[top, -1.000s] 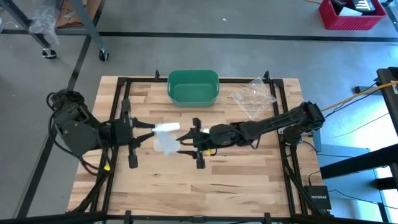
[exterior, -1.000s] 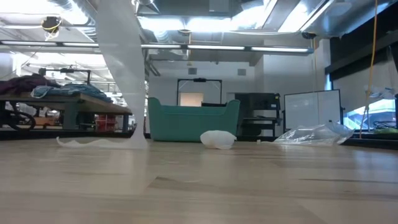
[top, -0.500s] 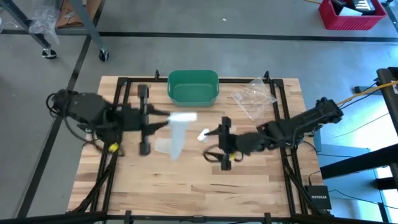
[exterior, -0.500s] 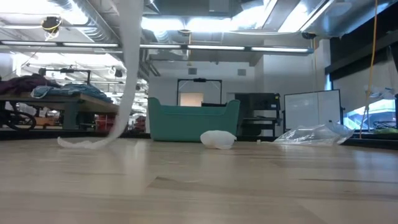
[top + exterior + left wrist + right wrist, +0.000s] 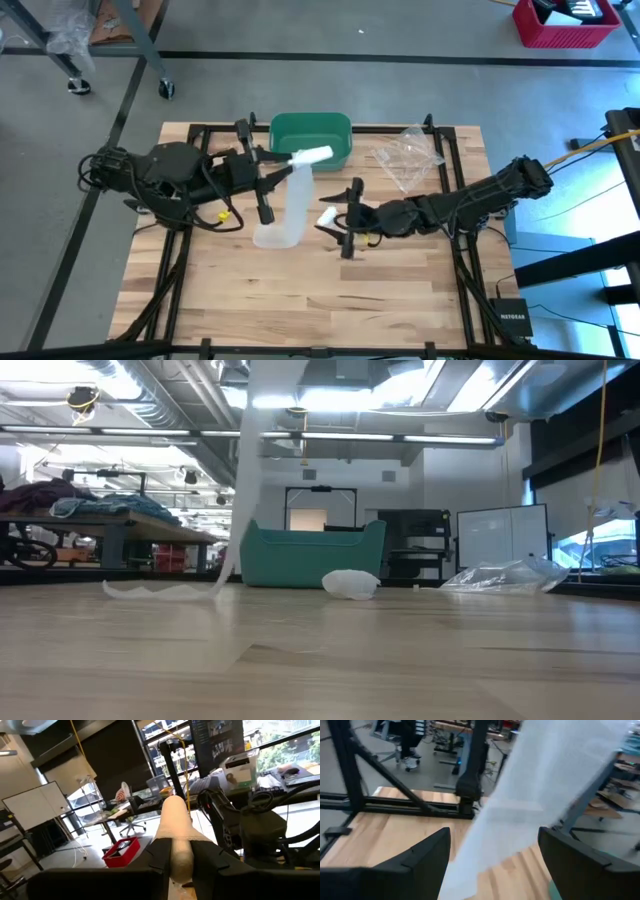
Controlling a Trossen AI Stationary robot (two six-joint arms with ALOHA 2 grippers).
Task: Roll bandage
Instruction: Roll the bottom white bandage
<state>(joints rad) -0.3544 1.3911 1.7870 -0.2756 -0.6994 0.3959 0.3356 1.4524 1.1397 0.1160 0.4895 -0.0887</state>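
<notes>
- The left gripper [image 5: 283, 158] is closed on the rolled end of the bandage [image 5: 285, 205] and holds it raised near the green bin [image 5: 311, 140] — if those fingers ease, the roll [image 5: 176, 827] could drop and shed its turns.
- The loose tail hangs from the roll as a long white strip and pools on the table [image 5: 300, 290] in a crumpled heap; lifting higher would probably just drag the heap along rather than wind it up.
- The right gripper [image 5: 345, 220] has its jaws spread wide with nothing between them, well above the boards just beside the hanging strip. A careless close there could pinch the strip crooked and put a twist in it.
- A small white lump [image 5: 327, 215] lies on the boards below the right gripper — it may be another scrap of bandage, but it is too small to tell; it could get caught up in the next grasp.
- The bandage itself: thin, soft, semi-sheer white cloth, a firm cylinder at the held end, slack and wrinkled below. In the low view the strip [image 5: 252, 460] falls from above to a rumpled end [image 5: 160, 590] lying flat on the wood.
- A crinkled clear plastic bag [image 5: 405, 155] sits well apart, near the far right corner.
</notes>
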